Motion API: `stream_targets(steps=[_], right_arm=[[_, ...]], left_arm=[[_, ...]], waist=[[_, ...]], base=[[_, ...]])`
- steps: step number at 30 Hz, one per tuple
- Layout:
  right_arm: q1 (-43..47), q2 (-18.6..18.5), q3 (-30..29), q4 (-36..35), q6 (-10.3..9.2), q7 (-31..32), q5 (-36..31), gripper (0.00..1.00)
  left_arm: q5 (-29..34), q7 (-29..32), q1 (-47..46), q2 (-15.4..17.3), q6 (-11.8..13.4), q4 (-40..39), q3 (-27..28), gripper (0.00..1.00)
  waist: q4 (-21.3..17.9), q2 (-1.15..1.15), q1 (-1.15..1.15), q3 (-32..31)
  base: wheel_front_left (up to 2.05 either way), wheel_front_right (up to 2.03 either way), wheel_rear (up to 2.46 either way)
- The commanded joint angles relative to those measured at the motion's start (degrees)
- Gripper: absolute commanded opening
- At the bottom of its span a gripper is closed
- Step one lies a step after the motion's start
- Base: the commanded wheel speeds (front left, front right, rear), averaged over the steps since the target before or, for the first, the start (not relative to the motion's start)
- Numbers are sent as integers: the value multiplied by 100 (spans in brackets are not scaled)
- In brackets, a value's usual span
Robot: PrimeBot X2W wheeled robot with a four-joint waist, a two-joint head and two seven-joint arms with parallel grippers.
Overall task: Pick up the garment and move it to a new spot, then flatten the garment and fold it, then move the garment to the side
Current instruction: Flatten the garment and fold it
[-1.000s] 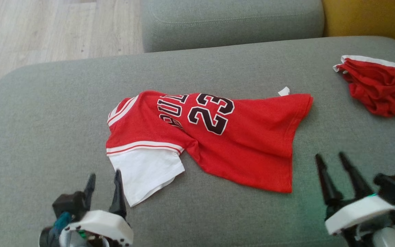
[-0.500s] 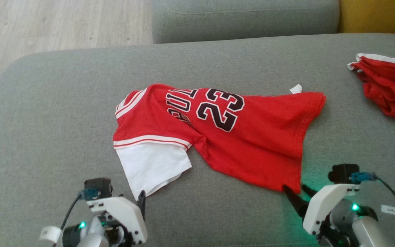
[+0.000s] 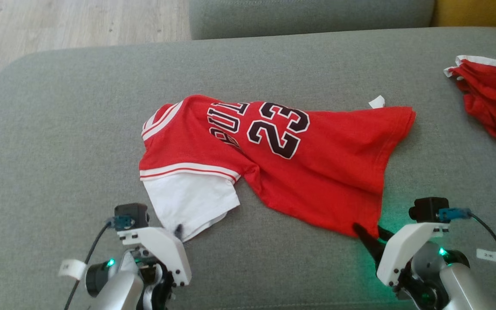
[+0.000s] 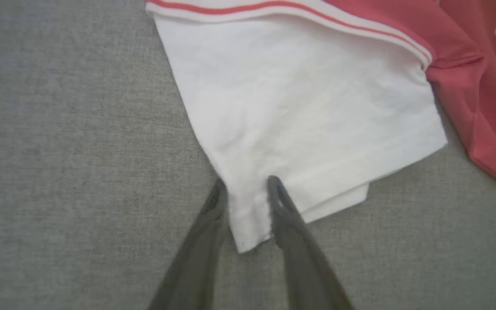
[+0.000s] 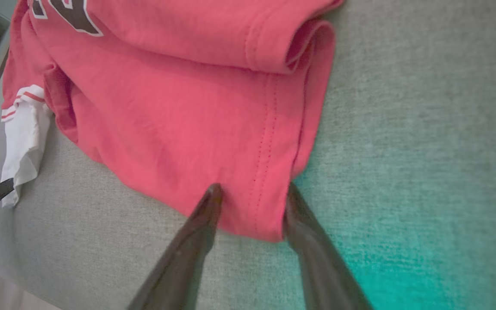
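A red jersey (image 3: 299, 172) with the number 23 and a white sleeve (image 3: 187, 202) lies rumpled on the grey sofa cushion (image 3: 58, 129). My left gripper (image 4: 246, 187) is open, its fingers straddling the lower corner of the white sleeve (image 4: 299, 107). In the head view the left gripper (image 3: 178, 231) sits at that sleeve's near edge. My right gripper (image 5: 250, 193) is open too, its fingers either side of the red hem corner (image 5: 269, 181). The head view shows the right gripper (image 3: 370, 232) at the jersey's near right corner.
A second red garment with white trim (image 3: 491, 101) lies bunched at the cushion's far right edge. A grey backrest cushion (image 3: 308, 17) stands behind, and wooden floor (image 3: 58, 26) lies to the far left. A yellow surface (image 3: 480, 10) shows at the top right.
Both arms came down and forward from above the cushion onto the jersey's near edge; the left fingers reached the white sleeve corner, the right fingers the red hem corner. The camera shifted slightly.
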Motion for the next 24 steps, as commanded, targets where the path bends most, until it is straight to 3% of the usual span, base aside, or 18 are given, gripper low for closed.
stream_targets(steps=[1, 2, 3, 12, 19, 24], right_arm=[[-115, 35, 226, -11, -4, 3, 46, 55], [-124, 28, 259, -18, -4, -22, 85, 32], [-130, 21, 283, -27, -4, -73, 126, 0], [-175, -107, 313, -142, -4, -831, 236, 0], [-327, -284, 144, -1086, -4, -1242, 489, 0], [-1072, -540, -74, -1625, -4, -1363, 1048, 0]], left_arm=[[-59, 39, -184, -37, -44, -30, 128, 4], [-66, 29, -202, -46, -52, -15, 119, 0], [-72, 16, -212, -53, -60, -1, 112, 0], [-106, -282, -136, 74, -69, -179, 212, 0], [8, -448, -258, 326, -145, -985, 237, 0], [-4, -232, -1086, 428, -298, -1406, 319, 0]], waist=[[0, 0, 0, 17], [3, 0, 0, 26], [8, 0, 0, 22], [31, 0, 0, -245], [-18, 0, 0, -196], [-79, 0, 0, 263]], base=[[0, 0, 0], [0, 0, 0], [0, 0, 0], [0, 0, 0], [0, 0, 0], [0, 0, 0]])
